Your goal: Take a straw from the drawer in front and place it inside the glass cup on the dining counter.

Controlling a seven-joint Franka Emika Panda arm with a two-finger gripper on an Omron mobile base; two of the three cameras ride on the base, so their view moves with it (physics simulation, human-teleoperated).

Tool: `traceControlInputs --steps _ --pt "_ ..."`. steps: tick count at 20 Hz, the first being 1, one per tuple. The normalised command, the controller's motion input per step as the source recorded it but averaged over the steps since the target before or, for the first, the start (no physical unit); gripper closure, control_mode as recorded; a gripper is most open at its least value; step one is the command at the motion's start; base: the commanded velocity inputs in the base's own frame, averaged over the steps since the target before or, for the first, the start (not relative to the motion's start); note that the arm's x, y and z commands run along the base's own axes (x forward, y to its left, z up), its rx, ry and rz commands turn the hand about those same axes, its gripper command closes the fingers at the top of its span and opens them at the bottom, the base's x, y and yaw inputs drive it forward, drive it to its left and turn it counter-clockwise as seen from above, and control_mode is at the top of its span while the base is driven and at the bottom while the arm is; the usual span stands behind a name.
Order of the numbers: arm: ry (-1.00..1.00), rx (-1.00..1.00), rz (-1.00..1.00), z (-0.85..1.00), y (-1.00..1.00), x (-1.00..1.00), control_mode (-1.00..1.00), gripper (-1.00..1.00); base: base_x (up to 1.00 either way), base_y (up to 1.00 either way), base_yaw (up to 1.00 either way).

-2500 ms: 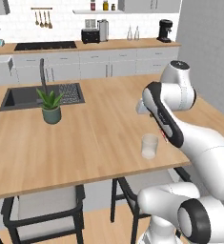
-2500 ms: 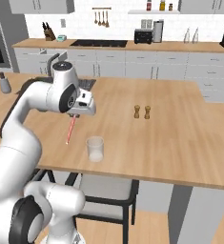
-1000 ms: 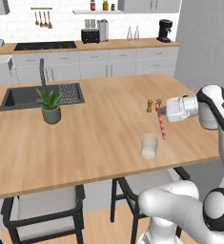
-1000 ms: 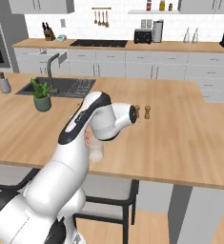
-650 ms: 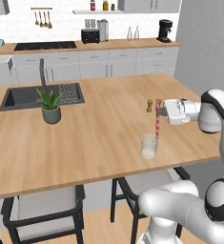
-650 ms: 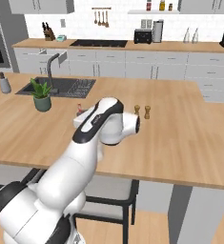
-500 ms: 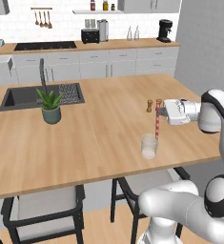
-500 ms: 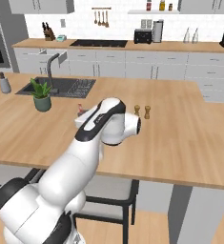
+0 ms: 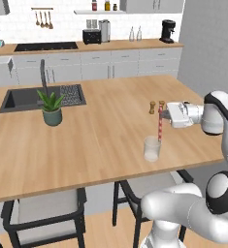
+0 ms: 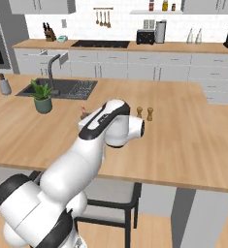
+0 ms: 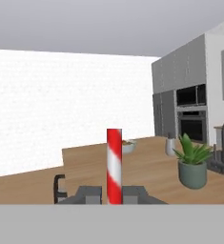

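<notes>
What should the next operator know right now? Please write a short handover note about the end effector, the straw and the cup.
End effector: shut on the straw, holding it upright near its top.
Straw: lower end at the rim of the glass cup.
Cup: upright on the dining counter, near its front edge, in front of the two small brown shakers.
Done: straw fetched and brought to the cup.
Left: lower into the cup, open the end effector, pull back.

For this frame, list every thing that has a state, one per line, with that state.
gripper: shut on the straw, held level above the counter.
straw: upright, gripped near its top, lower end at the glass cup's mouth.
glass cup: upright on the dining counter.
potted plant: upright beside the sink.
</notes>
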Motion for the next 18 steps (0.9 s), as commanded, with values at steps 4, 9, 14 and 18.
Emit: traceControlInputs --steps 4,9,14,18 --pt "0.01 0.0 0.0 -0.28 0.0 0.28 -1.0 1.0 0.0 0.0 0.0" --pt "0.0 0.0 0.0 -0.26 0.0 0.33 -1.0 1.0 0.0 0.0 0.0" --pt "0.0 0.0 0.0 -0.17 0.0 0.19 -1.0 1.0 0.0 0.0 0.0" --pt "0.0 0.0 0.0 -0.13 0.0 0.13 -1.0 1.0 0.0 0.0 0.0"
